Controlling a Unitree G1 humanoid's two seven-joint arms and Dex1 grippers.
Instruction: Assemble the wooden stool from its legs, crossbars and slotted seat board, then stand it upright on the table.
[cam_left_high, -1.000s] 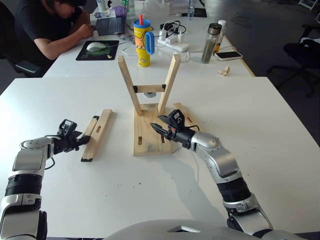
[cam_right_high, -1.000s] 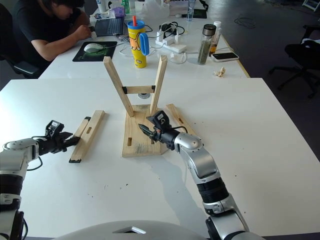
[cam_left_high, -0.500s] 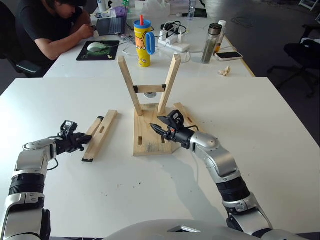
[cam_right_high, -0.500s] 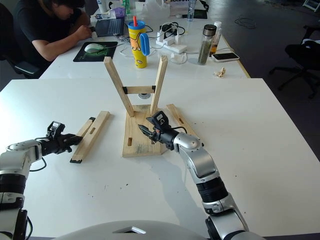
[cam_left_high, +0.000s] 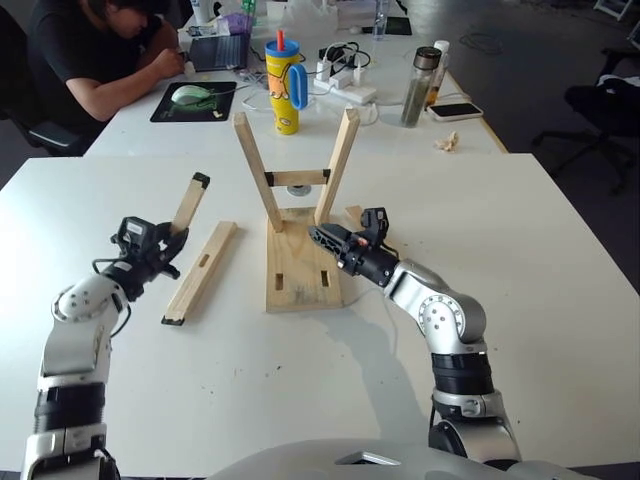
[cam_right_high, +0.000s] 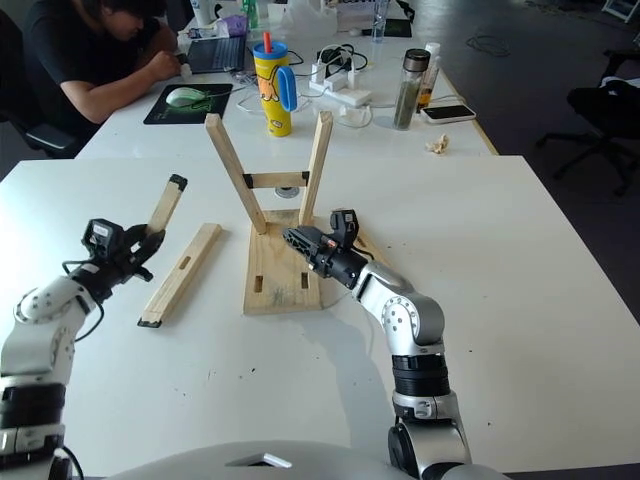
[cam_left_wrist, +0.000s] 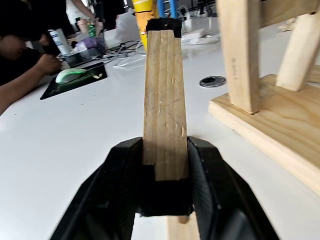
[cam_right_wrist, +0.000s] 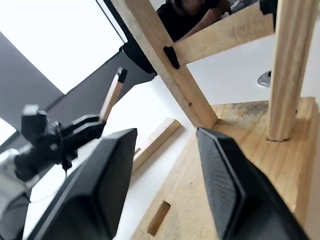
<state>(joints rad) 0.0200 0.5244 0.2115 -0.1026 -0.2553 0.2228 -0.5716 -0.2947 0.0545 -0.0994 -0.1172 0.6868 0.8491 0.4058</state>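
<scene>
Hoisted one loose crossbar (cam_left_high: 188, 205) off the surface (cam_left_high: 520, 250) with the left hand (cam_left_high: 160, 252) clamped on its lower end; turned the right hand (cam_left_high: 322, 238), spread and empty, almost in place over the seat board (cam_left_high: 295, 295). Looked like the second-crossbar step: next, fitting it into a free slot (cam_left_high: 280, 283)

One seat board (cam_left_high: 300, 285), two crossbars (cam_left_high: 300, 178), four legs (cam_left_high: 258, 170)

The seat board (cam_left_high: 300, 290) and held crossbar (cam_left_wrist: 164, 100) are pale bare wood, a bit rough. The table (cam_left_high: 560, 260) is white and smooth. The left gripper (cam_left_wrist: 164, 152) and right gripper (cam_right_wrist: 165, 145) are black shiny plastic.
</scene>
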